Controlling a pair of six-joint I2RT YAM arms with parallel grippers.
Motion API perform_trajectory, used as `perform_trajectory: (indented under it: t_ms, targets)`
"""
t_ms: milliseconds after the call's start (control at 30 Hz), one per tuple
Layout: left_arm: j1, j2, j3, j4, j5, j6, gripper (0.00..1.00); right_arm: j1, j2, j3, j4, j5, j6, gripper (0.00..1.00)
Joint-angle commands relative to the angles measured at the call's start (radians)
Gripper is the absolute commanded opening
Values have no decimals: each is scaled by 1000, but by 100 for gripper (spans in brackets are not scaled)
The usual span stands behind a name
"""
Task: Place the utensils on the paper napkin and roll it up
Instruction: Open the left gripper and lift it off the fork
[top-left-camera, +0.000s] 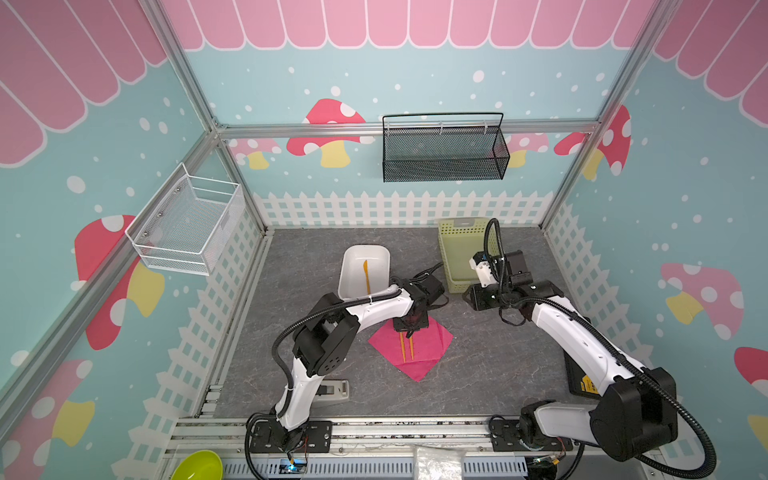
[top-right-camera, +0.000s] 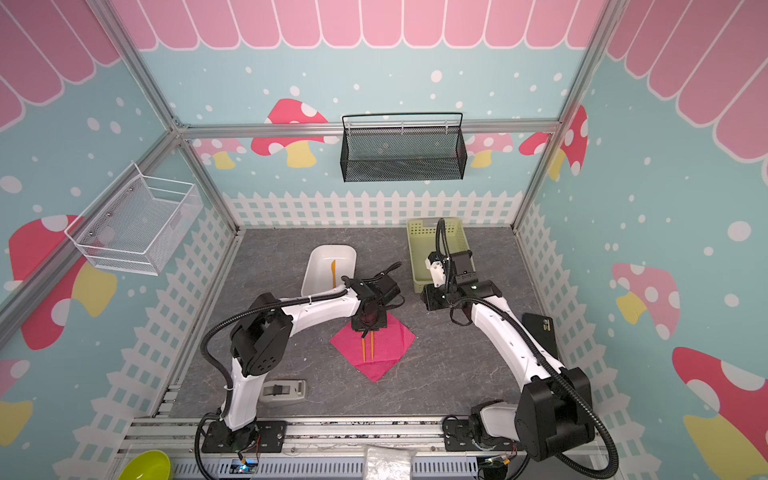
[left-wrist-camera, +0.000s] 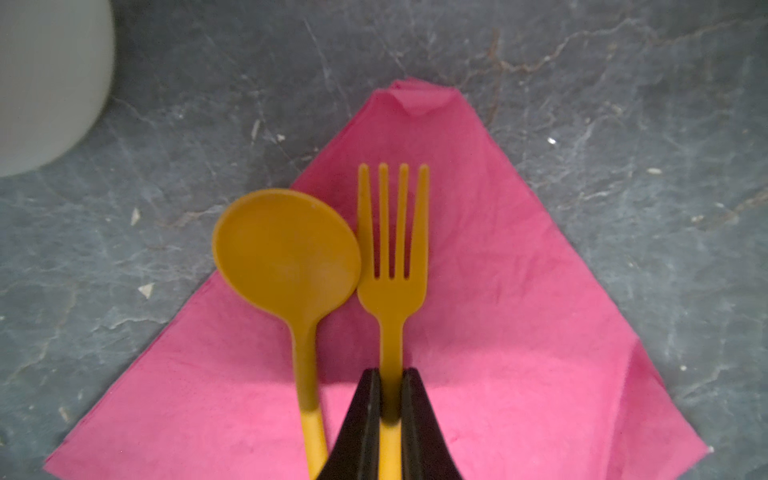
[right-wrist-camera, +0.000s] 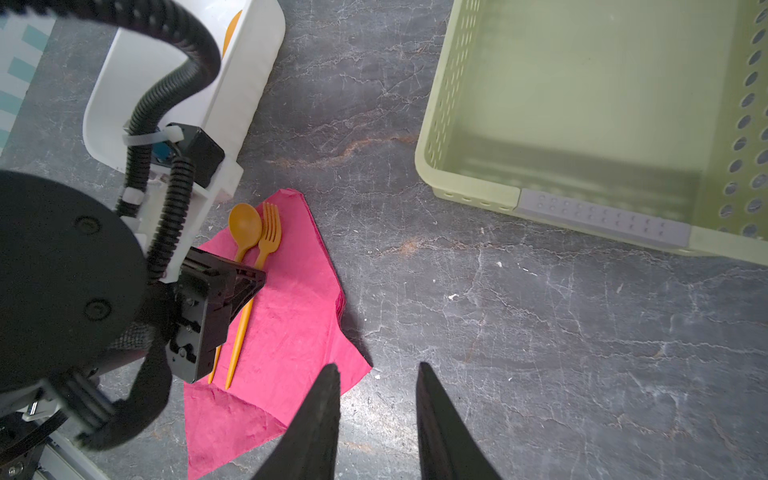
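Note:
The magenta paper napkin (top-left-camera: 428, 353) (top-right-camera: 390, 349) lies flat as a diamond on the grey table. On it, side by side, are the orange spoon (left-wrist-camera: 286, 249) and the orange fork (left-wrist-camera: 392, 257); their handles (top-left-camera: 406, 349) show in both top views. My left gripper (left-wrist-camera: 390, 372) (top-left-camera: 409, 326) is low over the napkin's far half, jaws shut on the fork's handle. The spoon (right-wrist-camera: 245, 226) lies free, touching the fork (right-wrist-camera: 270, 232) at the heads. My right gripper (right-wrist-camera: 379, 365) (top-left-camera: 467, 297) hangs open and empty above bare table, beside a napkin corner (right-wrist-camera: 357, 365).
A white tub (top-left-camera: 349, 274) behind the napkin holds another orange utensil (top-left-camera: 366, 276). A pale green perforated basket (top-left-camera: 457, 253) stands at the back right. A grey tape dispenser (top-left-camera: 332, 390) sits front left and a black flat object (top-left-camera: 579, 382) front right.

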Motion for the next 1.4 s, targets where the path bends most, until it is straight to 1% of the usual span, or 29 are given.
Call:
perform_trajectory:
  t_ms: [0,533,1000,1367]
  targets:
    - [-9,-39,-14,6,-10,-23,12,-5,-14,-14,-1,-6,-21,34]
    - [-9,-6,-10,7,8,-19,13,-4,-18,-14,-2,2,-23,34]
    - [-9,-15,-9,6,3,-16,18,-5,-21,-13,-3,4,-23,34]
    - [-4,-116,74,-1,-88,46,19,-5,-16,-7,-2,1,-22,34]
